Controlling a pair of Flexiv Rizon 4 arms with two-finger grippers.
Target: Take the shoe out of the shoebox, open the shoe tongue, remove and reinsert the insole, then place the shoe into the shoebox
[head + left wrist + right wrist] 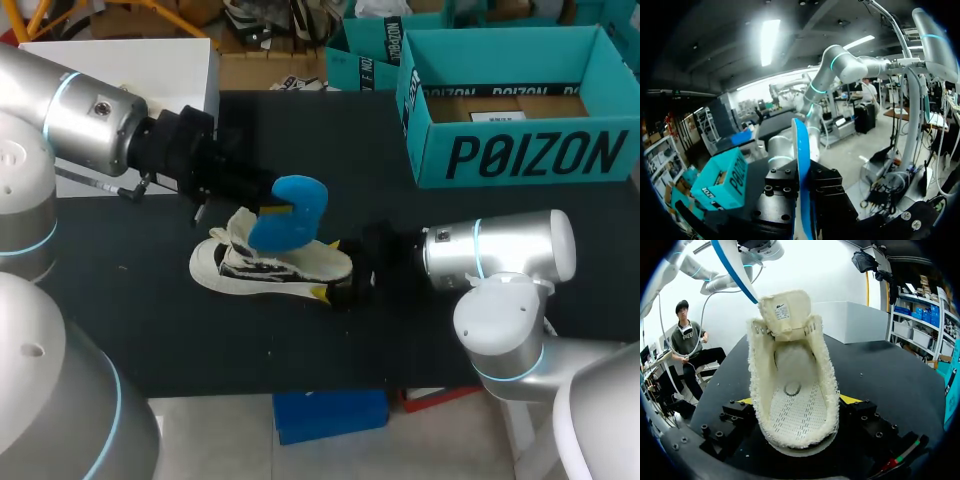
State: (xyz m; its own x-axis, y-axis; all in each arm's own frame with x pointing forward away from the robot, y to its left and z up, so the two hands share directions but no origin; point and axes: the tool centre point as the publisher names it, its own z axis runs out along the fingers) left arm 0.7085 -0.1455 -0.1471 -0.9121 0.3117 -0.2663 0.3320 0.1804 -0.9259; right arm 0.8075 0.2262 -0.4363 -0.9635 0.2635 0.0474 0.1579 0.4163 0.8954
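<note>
– At centre frame, the left gripper (263,206)?
– Clamped on the blue insole (290,218), just above the shoe (268,266); right gripper (328,268) pinches the shoe's right end. Shoebox (520,150) upper right.
– Risk?
– Entered skewed, the insole may buckle against the tongue (785,315).

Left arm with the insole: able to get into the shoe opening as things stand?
Probably yes. The insole, in the left tool, hangs over the shoe; the tongue is pulled back and the opening looks bare. The right tool clamps only the heel sides.
</note>
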